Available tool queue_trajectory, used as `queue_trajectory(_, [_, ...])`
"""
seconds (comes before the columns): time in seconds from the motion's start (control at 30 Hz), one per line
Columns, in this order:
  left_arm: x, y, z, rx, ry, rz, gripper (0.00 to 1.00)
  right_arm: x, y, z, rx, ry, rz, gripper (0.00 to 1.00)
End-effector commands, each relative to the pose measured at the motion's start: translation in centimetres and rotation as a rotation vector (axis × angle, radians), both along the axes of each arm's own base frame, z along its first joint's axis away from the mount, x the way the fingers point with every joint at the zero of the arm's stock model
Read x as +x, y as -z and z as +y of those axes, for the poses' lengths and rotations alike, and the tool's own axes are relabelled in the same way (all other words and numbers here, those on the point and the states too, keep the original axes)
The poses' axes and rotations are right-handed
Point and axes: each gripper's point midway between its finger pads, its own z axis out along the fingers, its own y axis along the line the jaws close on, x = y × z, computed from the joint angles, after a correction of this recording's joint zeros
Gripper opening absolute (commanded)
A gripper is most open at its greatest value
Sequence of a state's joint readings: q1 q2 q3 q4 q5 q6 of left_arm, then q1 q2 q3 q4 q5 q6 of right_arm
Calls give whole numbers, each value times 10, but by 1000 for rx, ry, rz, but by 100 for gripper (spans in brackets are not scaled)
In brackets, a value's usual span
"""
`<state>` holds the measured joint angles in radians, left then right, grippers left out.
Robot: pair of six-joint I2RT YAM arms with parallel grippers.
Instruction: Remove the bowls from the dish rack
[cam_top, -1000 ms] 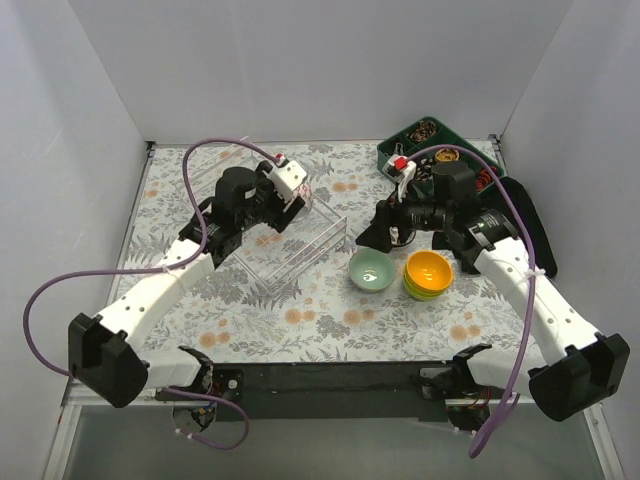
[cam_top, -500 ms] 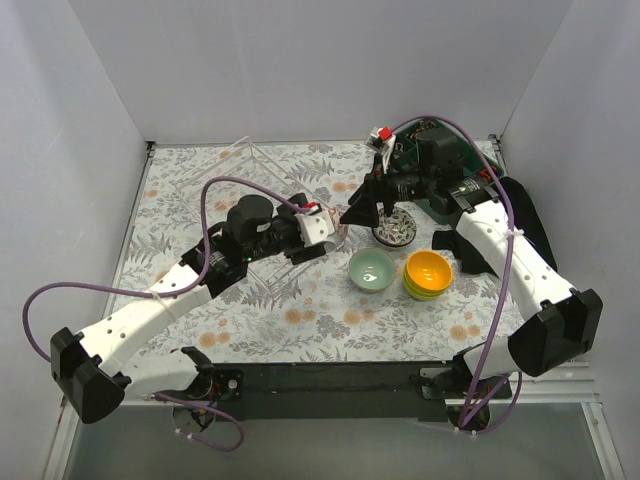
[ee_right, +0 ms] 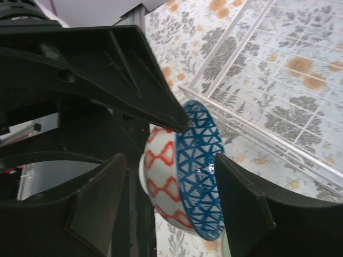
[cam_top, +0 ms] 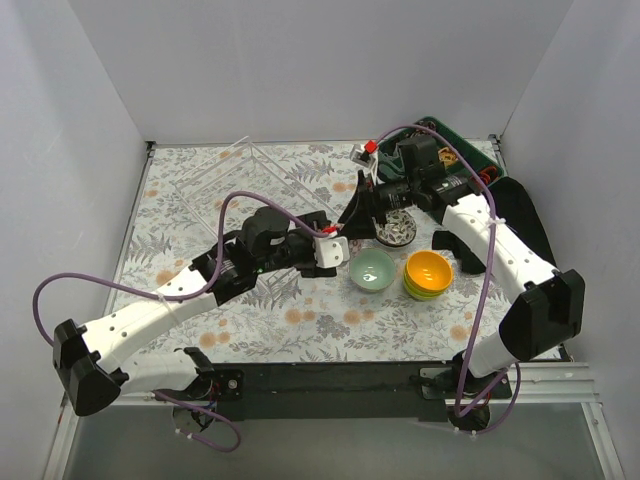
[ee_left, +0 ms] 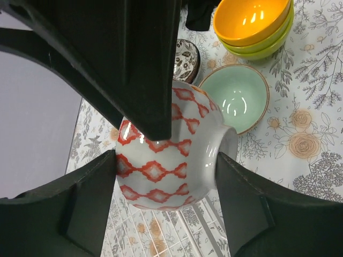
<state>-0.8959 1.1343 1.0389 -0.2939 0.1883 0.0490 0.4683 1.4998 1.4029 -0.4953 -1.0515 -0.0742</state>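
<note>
Far left stands the white wire dish rack [cam_top: 212, 172]. The left gripper [cam_top: 337, 252] clamps a glossy red-diamond bowl [ee_left: 177, 160] midair, just left of the smooth mint bowl [cam_top: 371, 269]; the right gripper [ee_right: 170, 159] flanks it, fingers wide, grip unclear. Seemingly a handover: slick round glaze needs a sure hold before release

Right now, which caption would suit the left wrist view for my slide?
Left gripper holding a red-patterned bowl, with the mint bowl and the orange-topped stack beyond.

Red-diamond bowl [ee_left: 171, 155] tilted on its side, apparently just beside dish rack [cam_top: 228, 188].
</note>
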Motion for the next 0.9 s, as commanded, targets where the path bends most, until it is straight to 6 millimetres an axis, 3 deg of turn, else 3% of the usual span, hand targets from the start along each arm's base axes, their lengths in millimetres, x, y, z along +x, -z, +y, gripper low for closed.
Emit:
queue_trajectory(0.0, [6, -32, -5, -50, -2, -90, 31, -27, -5, 6, 30, -120, 24, 71])
queue_trajectory(0.1, [9, -30, -6, -49, -10, -91, 32, -36, 6, 7, 14, -148, 71, 57])
queue_trajectory(0.2, [10, -30, -7, -49, -13, -96, 32, -41, 8, 7, 18, -164, 91, 35])
queue_trajectory(0.23, [11, -29, -6, -46, -16, -97, 33, -43, 9, 6, 20, -168, 96, 22])
queue_trajectory(0.33, [11, -27, -6, -47, -21, -96, 36, -42, 8, 7, 17, -164, 94, 2])
queue_trajectory(0.43, [14, -25, -3, -49, -48, -92, 54, -35, 7, 7, -1, -128, 65, 1])
queue_trajectory(0.47, [15, -26, -2, -56, -64, -93, 67, -32, 7, 7, -10, -116, 56, 1])
queue_trajectory(0.53, [19, -23, 4, -64, -109, -85, 80, -22, 9, 6, -41, -62, 16, 1])
queue_trajectory(0.57, [22, -24, 5, -79, -131, -83, 93, -15, 7, 4, -50, -35, -4, 1])
queue_trajectory(0.6, [26, -23, 11, -83, -172, -82, 98, -11, 5, 1, -60, -8, -29, 1])
queue_trajectory(0.87, [45, -15, 37, -234, -428, 82, 98, 66, 19, -35, -278, 400, -297, 1])
